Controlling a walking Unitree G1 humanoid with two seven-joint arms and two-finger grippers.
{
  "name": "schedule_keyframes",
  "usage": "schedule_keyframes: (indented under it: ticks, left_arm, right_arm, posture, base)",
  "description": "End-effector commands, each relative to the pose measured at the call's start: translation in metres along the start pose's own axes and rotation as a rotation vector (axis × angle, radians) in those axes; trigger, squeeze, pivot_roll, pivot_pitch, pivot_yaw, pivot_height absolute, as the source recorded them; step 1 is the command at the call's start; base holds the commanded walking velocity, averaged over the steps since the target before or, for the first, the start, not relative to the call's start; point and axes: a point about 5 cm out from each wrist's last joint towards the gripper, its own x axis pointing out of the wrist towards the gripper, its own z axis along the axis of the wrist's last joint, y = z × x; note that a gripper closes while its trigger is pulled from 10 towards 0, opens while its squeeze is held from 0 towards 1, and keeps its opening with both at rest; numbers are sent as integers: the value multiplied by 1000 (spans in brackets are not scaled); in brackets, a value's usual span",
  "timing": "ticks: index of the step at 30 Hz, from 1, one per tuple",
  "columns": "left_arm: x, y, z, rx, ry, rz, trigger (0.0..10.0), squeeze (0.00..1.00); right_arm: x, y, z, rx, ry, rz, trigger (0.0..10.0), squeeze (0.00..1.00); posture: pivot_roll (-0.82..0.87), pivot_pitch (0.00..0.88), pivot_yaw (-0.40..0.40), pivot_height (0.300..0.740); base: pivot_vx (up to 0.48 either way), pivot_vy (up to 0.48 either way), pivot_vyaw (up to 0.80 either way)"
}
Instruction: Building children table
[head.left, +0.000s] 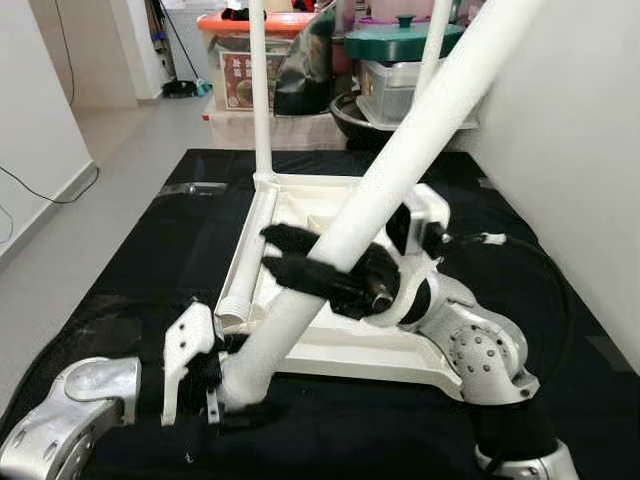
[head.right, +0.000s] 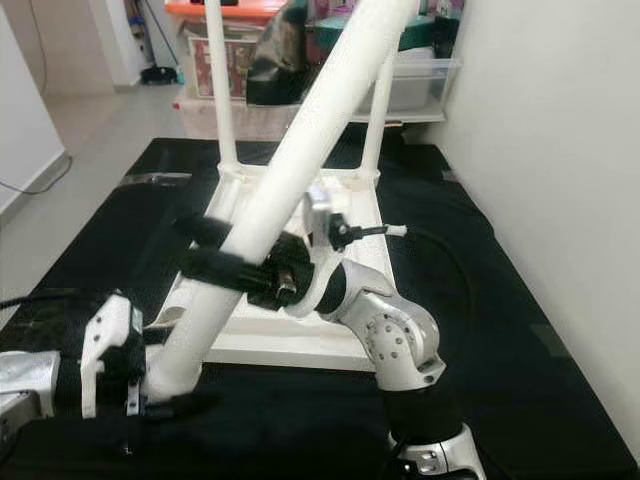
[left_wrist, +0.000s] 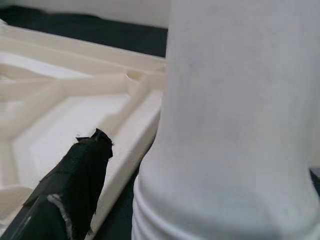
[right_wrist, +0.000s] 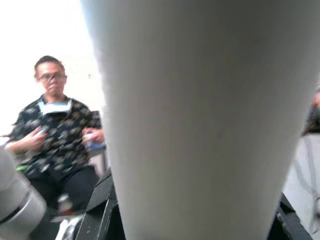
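An upturned white table top (head.left: 380, 350) lies on a black mat (head.left: 150, 270). Two white legs (head.left: 260, 100) (head.left: 432, 50) stand upright in its far corners. Another leg (head.left: 250, 262) lies loose along its left side. A fourth long white leg (head.left: 420, 120) slants from the near left corner up to the right. My right gripper (head.left: 300, 262) is shut around its middle, black fingers (head.right: 215, 268) wrapped across it. My left gripper (head.left: 218, 385) is open around its lower end; in the left wrist view one finger (left_wrist: 75, 185) lies beside the leg's ridged end (left_wrist: 225, 210).
Storage boxes and a green-lidded pot (head.left: 400, 45) are stacked past the mat's far edge. A white wall (head.left: 570, 130) runs close on the right. Open floor (head.left: 110, 140) lies to the left. A seated person (right_wrist: 55, 135) appears in the right wrist view.
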Motion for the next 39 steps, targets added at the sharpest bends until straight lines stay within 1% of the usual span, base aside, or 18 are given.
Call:
schedule_keyframes:
  ticks: [1, 5, 10, 12, 13, 14, 15, 20, 23, 25, 27, 28, 29, 30, 32, 35, 36, 39]
  left_arm:
    - [-8, 14, 4, 12, -16, 117, 10000, 1000]
    - [-14, 21, 10, 26, -32, 175, 10000, 1000]
    - [-38, 33, 39, 83, -95, 293, 10000, 1000]
    - [-38, 33, 39, 83, -95, 293, 10000, 1000]
    - [-36, 32, 38, 86, -82, 279, 10000, 765]
    - [-36, 32, 38, 86, -82, 279, 10000, 765]
    - [-33, 31, 36, 98, -75, 271, 10000, 0]
    - [-29, 38, 40, 161, -88, 321, 10000, 0]
    - [-28, 56, 52, 239, -112, 480, 10000, 0]
    - [-26, 84, 74, 336, -158, 764, 10000, 0]
    - [-26, 84, 74, 336, -158, 764, 10000, 0]
    - [-27, 114, 134, 451, -298, 1111, 10000, 0]
    - [-27, 114, 134, 451, -298, 1111, 10000, 0]
    - [-29, 120, 165, 468, -386, 1227, 10000, 0]
    - [-29, 120, 165, 468, -386, 1227, 10000, 0]
    - [-41, 108, 262, 690, -649, 1403, 10000, 0]
    - [-41, 108, 262, 690, -649, 1403, 10000, 0]
    - [-46, 95, 303, 748, -770, 1417, 10000, 0]
  right_arm:
    - [8, 5, -7, 65, -3, 71, 0, 0]
    - [5, -3, -3, 31, -7, 17, 0, 0]
    - [-27, -52, 24, -158, -28, -398, 0, 0]
    - [-27, -52, 24, -158, -28, -398, 0, 0]
    - [-31, -59, 27, -187, -32, -461, 0, 0]
    - [-31, -59, 27, -187, -32, -461, 0, 0]
    - [-35, -65, 30, -214, -29, -522, 0, 0]
    - [-42, -71, 36, -276, -14, -611, 0, 0]
    - [-45, -76, 41, -321, -18, -685, 0, 0]
    - [-49, -83, 46, -363, -47, -785, 0, 0]
    - [-49, -83, 46, -363, -47, -785, 0, 0]
    - [-53, -91, 54, -390, -117, -905, 0, 0]
    - [-53, -91, 54, -390, -117, -905, 0, 0]
    - [-54, -93, 57, -393, -150, -939, 0, 0]
    - [-54, -93, 57, -393, -150, -939, 0, 0]
    - [-55, -96, 61, -399, -193, -973, 0, 0]
    - [-55, -96, 61, -399, -193, -973, 0, 0]
    - [-59, -95, 64, -406, -201, -983, 0, 0]
  posture:
    - [102, 0, -28, 740]
    - [102, 0, -29, 740]
    - [117, 0, -39, 740]
    - [117, 0, -39, 740]
    - [113, 0, -36, 740]
    - [113, 0, -36, 740]
    - [107, 0, -30, 740]
    - [105, 0, -28, 740]
    - [102, 0, -28, 740]
    - [104, 0, -32, 740]
    - [104, 0, -32, 740]
    - [125, 0, -46, 740]
    - [125, 0, -46, 740]
    - [125, 0, -46, 740]
    - [125, 0, -46, 740]
    - [108, 0, -42, 740]
    - [108, 0, -42, 740]
    - [112, 0, -46, 740]
  base:
    - [0, 0, 0]
    - [0, 0, 0]
    - [0, 0, 0]
    - [0, 0, 0]
    - [0, 0, 0]
    - [0, 0, 0]
    - [0, 0, 0]
    - [0, 0, 0]
    - [0, 0, 0]
    - [0, 0, 0]
    - [0, 0, 0]
    - [0, 0, 0]
    - [0, 0, 0]
    - [0, 0, 0]
    - [0, 0, 0]
    - [0, 0, 0]
    - [0, 0, 0]
    - [0, 0, 0]
